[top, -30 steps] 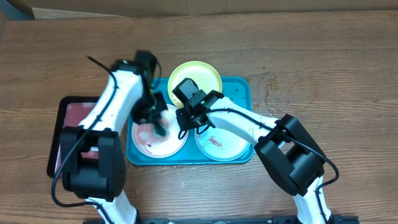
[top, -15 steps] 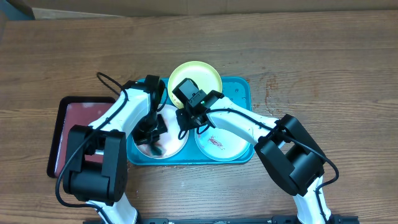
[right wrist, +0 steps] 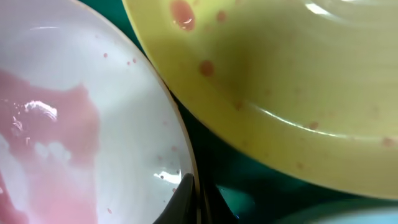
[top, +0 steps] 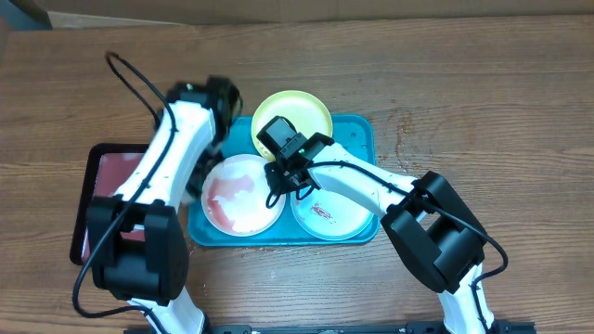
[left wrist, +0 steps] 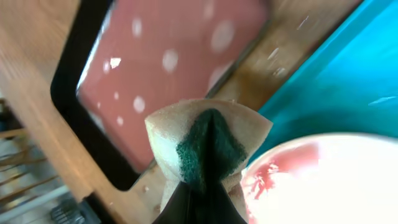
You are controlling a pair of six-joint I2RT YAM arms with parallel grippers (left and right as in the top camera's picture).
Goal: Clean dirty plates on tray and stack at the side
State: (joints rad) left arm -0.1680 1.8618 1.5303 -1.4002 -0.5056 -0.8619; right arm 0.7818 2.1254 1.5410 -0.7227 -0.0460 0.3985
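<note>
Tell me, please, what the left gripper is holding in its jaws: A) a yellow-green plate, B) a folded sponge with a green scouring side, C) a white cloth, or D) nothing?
B: in the left wrist view, the left gripper pinches a tan sponge, folded, green face showing.

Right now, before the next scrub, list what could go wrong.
1. The right gripper pinches only the rim of the smeared white plate; a hard swipe may shove it against the yellow-green plate.
2. The sponge pinched in the left gripper hangs over the gap between turquoise tray and dark red tray; residue could drip onto the table.
</note>
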